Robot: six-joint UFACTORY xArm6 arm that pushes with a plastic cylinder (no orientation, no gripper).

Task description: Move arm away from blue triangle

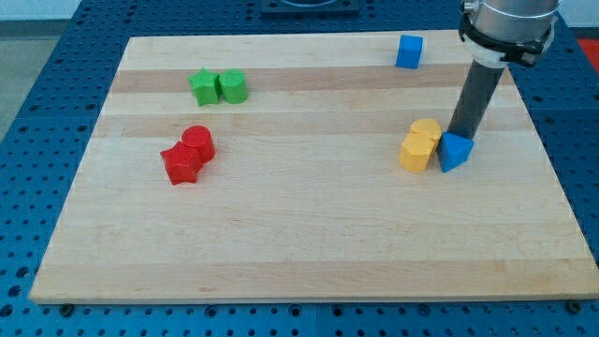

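1. One rod, no pincer to open or hold anything; my tip (pixel 459 133) touches the blue triangle (pixel 455 152) at its top edge.
2. Blue triangle: wooden board's (pixel 299 253) right part, two yellow blocks (pixel 418 145) just left of it.
3. Blue cube (pixel 409 51) above; green pair (pixel 218 87), red pair (pixel 189 154) far left.

A robotics lab: a wooden board (pixel 309 253) on a blue perforated bench (pixel 37 140) under a robot arm (pixel 505 23)
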